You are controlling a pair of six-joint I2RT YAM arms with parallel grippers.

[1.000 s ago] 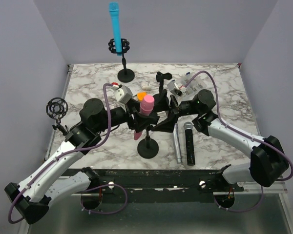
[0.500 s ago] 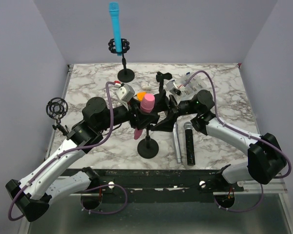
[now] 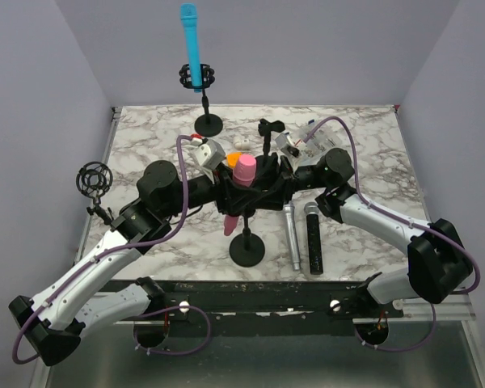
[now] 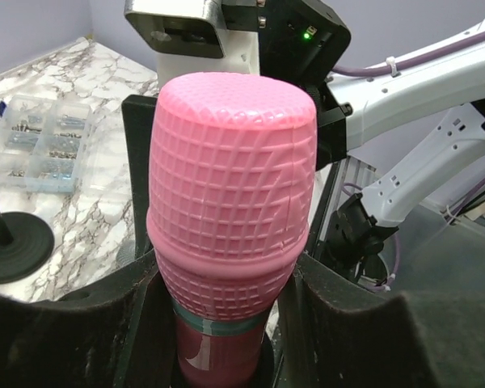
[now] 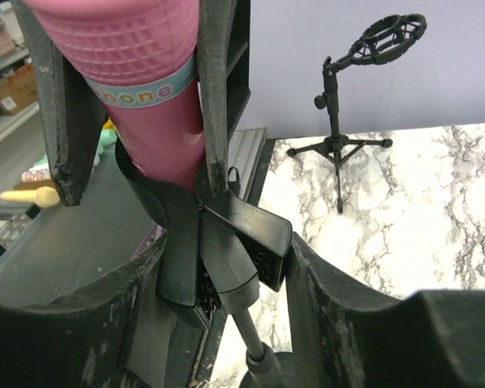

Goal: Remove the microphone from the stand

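Your right gripper [image 5: 222, 311] has moved in on the stand [image 3: 247, 247], jaws pinched on its clip [image 5: 234, 242]. Just above them the pink microphone [image 4: 230, 186], clamped in your left gripper [image 4: 218, 323], now sits straighter — still seated, ready for lifting out.

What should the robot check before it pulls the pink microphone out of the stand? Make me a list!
1. Left gripper squeezing the pink microphone under its head: ok.
2. Right gripper clamping the stand's clip: ok.
3. Microphone free of the clip: not ok, its handle sits in it.
4. Stand base flat on the table: ok.
5. Room above the microphone: ok, nothing covers it in the top view.
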